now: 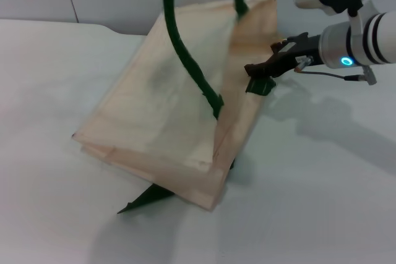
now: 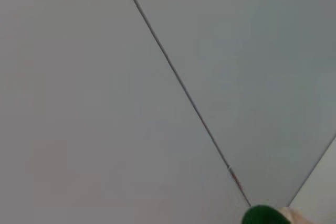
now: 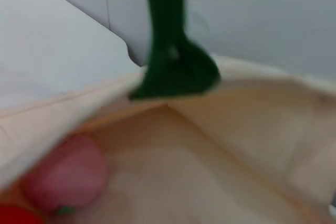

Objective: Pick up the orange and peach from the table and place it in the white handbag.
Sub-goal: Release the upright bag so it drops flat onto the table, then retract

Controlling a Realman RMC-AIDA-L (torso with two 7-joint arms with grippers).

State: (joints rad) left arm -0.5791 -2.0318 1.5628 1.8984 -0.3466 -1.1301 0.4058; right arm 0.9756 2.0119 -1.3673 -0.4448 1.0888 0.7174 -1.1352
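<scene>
My right claw (image 1: pixel 260 72), open beside the white handbag (image 1: pixel 167 115) rim at two o'clock, could spill the peach (image 3: pixel 65 174).

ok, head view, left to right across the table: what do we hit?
White handbag, tilted up off the table → green handle rising out of the top of the picture → right pincer at the bag's right edge → right arm. No fruit shows in this view.
</scene>
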